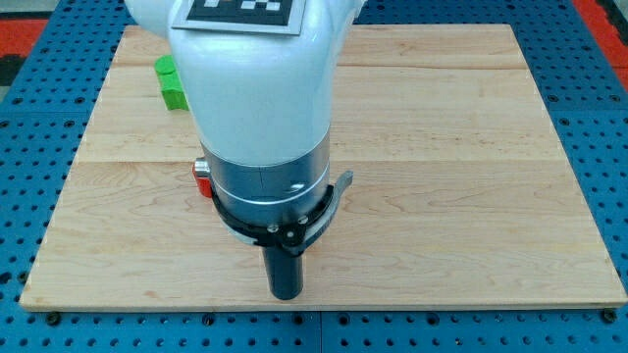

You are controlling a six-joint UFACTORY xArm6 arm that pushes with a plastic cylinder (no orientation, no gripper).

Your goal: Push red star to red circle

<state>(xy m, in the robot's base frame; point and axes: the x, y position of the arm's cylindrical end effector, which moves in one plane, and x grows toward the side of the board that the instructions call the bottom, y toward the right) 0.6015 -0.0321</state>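
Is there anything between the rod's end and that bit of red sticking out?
In the camera view, only bare wood shows between my tip and the red block; the arm hides the rest.

The surface point(471, 176) is pale, smooth-grained wood; the arm's shell point(260, 88) glossy white plastic; my tip point(285, 293) matt black.
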